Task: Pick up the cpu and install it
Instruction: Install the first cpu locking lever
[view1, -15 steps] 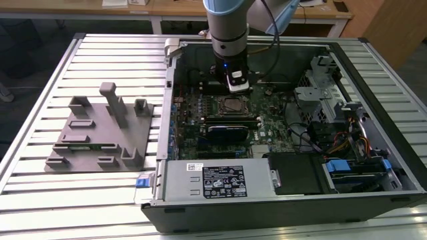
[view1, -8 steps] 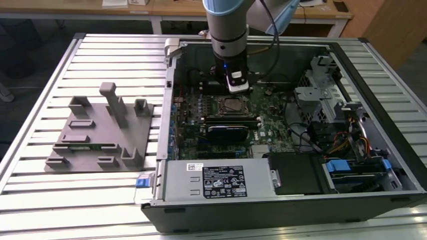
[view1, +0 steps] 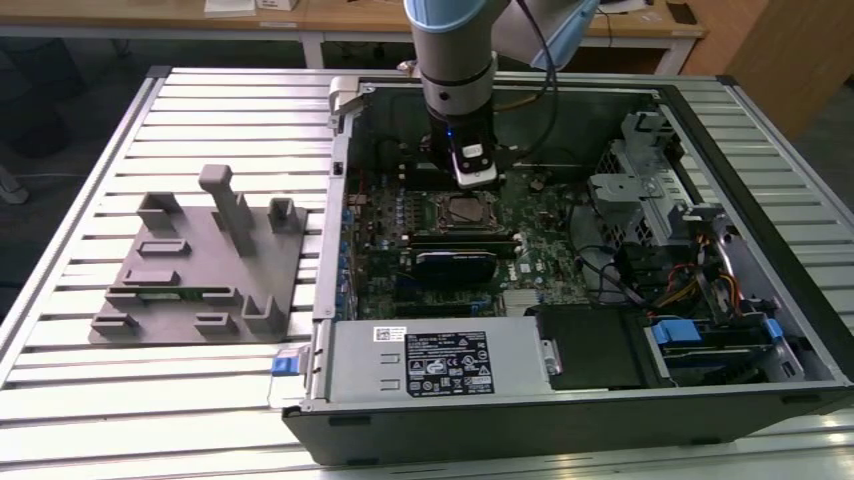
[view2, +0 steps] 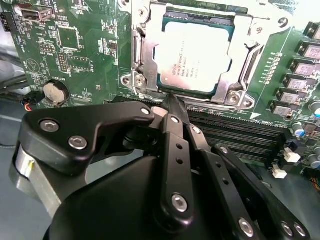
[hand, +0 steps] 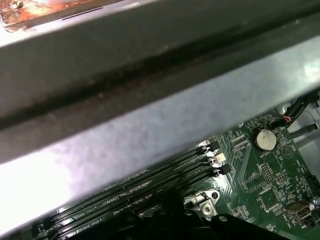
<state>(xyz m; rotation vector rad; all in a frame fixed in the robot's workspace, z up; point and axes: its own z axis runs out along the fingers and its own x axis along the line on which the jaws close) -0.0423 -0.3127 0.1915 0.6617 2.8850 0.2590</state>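
A: In the exterior view, what is the arm doing?

B: It is hanging inside the open computer case (view1: 747, 330), its gripper (view1: 475, 180) just above the socket (view1: 466, 209) on the motherboard (view1: 400, 250). The grey fixture tray (view1: 187, 270) is sitting on the slatted table (view1: 80, 400), well apart, one of its slots holding a green memory module.

A: And in the second wrist view?

B: The cpu (view2: 194, 56) is lying seated in the socket (view2: 145, 55), silvery top up. The gripper (view2: 172, 107) is showing its fingers (view2: 175, 135) pressed together, holding nothing, tips near the chip's edge. I'd judge any press should be coming straight down, gently, with the chip square in its frame.

A: The first wrist view?

B: The case wall (hand: 150, 100) is looming close; the memory slots (hand: 150, 182) are standing vacant beside a coin cell (hand: 264, 139).
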